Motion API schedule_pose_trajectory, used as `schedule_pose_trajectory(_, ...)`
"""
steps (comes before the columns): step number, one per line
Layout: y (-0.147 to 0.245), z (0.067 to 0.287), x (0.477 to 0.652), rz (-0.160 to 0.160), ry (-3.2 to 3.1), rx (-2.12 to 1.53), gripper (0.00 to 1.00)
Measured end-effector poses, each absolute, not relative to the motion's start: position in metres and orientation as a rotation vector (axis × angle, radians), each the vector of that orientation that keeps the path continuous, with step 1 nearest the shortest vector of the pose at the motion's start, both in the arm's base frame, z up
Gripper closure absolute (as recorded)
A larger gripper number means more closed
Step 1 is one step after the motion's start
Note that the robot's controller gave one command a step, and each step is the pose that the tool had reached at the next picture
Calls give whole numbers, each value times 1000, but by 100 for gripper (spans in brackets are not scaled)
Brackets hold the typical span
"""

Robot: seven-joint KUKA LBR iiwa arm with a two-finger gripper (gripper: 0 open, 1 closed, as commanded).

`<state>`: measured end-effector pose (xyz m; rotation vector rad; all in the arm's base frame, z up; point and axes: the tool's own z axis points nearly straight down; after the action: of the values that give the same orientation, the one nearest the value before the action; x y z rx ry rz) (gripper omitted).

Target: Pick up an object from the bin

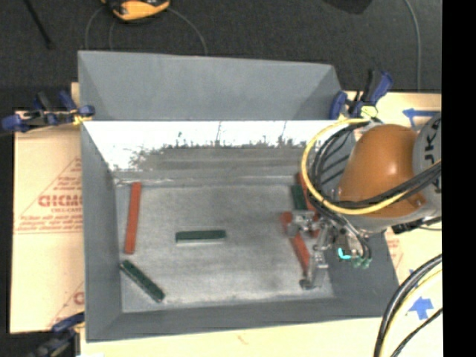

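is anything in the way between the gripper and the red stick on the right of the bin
Nothing visible does. The gripper is right beside the red stick on the right side of the bin; the green stick in the middle lies well clear.

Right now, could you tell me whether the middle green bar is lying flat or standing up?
Lying flat: the green bar rests lengthwise on the bin floor, touching nothing else.
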<state>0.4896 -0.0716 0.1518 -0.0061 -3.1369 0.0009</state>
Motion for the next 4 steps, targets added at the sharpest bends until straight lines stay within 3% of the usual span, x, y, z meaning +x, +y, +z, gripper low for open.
schedule_pose_trajectory(1, -72, 155, 492, 2, -3144, -2, 0)
schedule_pose_trajectory(2, -107, 109, 530, 6, -3121, 457, 0)
schedule_pose_trajectory(3, -127, 80, 540, 6, -3063, 731, 0)
schedule_pose_trajectory(4, -118, 100, 546, 3, -2923, 1161, 0)
